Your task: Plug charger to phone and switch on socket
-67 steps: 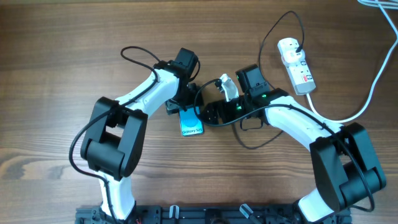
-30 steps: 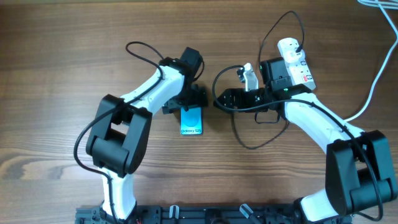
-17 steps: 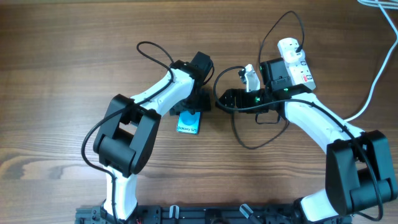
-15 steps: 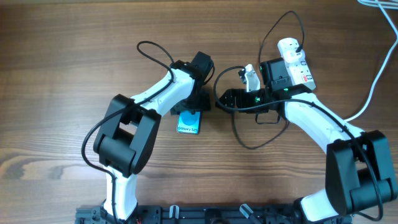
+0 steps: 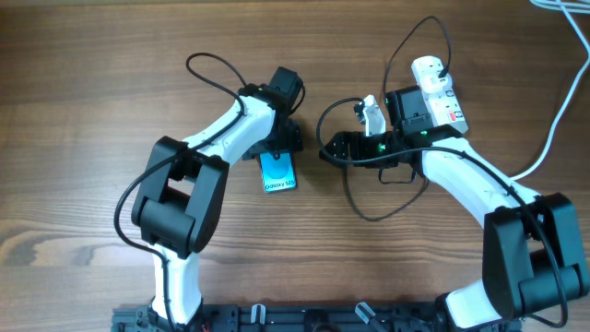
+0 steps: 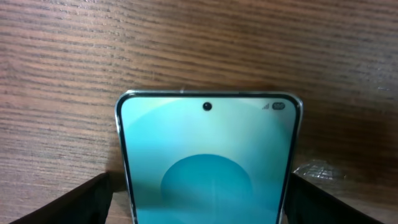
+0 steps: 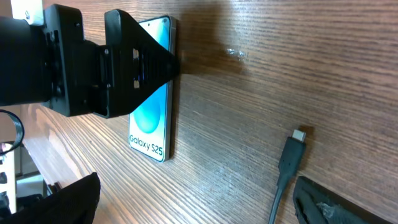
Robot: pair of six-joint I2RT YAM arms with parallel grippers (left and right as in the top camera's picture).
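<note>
Teal-green and white, the screen of the small rectangular black-framed smartphone (image 6: 208,162) lies face up, flat on the brown wooden table (image 6: 62,50). It sits between the black fingers (image 6: 81,202) of the left gripper (image 6: 199,186). These jaws stand wide, one along each long side of the phone. A sliver of wood shows beside one edge; whether the other pad touches cannot be told. A punch-hole lens marks one short end of the screen, and "Galaxy S25" is printed at the other.

Just to the right, the right gripper (image 7: 199,193) also gapes wide, with nothing in its grasp. The long thin black charger cable (image 7: 287,168) rests on the wood between its fingers, nearer one of them. Its small metal-tipped plug lies apart from the phone.

Farther back on the right lies the elongated white power strip (image 5: 439,92), with rounded ends and small red switches. The black cable loops away from its far end. A thick white cord (image 5: 553,129) curves off its near end.
</note>
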